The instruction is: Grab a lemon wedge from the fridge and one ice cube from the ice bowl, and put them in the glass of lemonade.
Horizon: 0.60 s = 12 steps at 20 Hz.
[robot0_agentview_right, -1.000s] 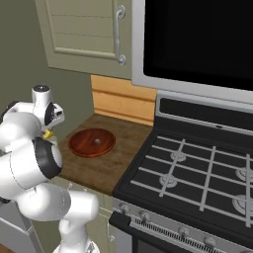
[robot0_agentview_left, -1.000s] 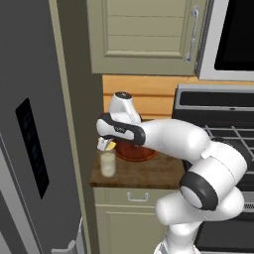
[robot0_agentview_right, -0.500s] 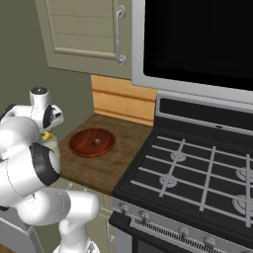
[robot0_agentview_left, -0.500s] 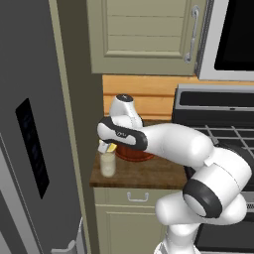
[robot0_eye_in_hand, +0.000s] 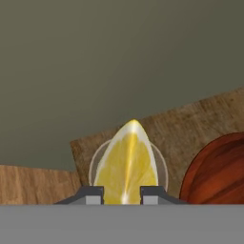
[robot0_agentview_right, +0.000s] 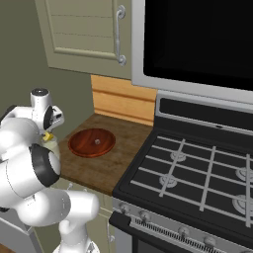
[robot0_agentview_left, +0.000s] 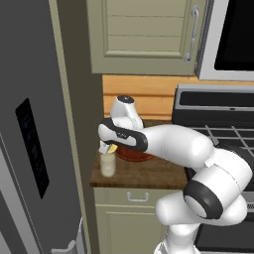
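One tool (robot0_eye_in_hand: 122,194): clenched on the lemon wedge (robot0_eye_in_hand: 126,164)
Glass (robot0_agentview_left: 108,164): rim mostly hidden behind the wedge
Bowl (robot0_agentview_right: 92,143): cut off in hand view
Writing: none readable

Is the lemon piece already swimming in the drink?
No, the lemon wedge is pinched in the end effector above the glass of lemonade, not in the liquid.

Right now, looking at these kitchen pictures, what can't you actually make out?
- Hand: the hand view's bottom edge cuts it off, but the grip on the lemon wedge is clear.
- Glass of lemonade: in the hand view the wedge hides its liquid.
- Ice bowl: a pale speck, too small to name; the arm hides most of it in the left base view.
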{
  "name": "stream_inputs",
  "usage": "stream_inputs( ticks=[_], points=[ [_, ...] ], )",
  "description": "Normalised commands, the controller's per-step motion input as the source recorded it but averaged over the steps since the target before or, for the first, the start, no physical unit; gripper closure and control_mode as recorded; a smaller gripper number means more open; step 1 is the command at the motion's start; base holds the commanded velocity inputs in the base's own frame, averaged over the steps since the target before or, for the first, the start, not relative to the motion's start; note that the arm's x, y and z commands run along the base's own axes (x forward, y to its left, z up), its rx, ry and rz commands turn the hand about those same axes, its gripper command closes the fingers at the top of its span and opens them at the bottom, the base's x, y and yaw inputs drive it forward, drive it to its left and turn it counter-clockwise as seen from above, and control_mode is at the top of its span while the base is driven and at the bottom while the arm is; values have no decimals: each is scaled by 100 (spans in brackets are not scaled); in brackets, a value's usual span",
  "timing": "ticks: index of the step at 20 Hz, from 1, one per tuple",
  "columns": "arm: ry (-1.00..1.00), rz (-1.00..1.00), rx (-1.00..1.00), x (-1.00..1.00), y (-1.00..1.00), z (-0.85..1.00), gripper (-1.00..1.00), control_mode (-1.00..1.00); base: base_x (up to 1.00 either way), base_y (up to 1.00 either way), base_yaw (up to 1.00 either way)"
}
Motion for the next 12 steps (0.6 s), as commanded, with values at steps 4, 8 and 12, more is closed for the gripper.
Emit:
stream_inputs(
  ticks=[4, 8, 12],
  points=[
    [0, 0, 0, 0, 0, 0, -100, -100, 0, 0, 0],
    [0, 0, 0, 0, 0, 0, -100, -100, 0, 0, 0],
    [0, 0, 0, 0, 0, 0, -100, -100, 0, 0, 0]
  ],
)
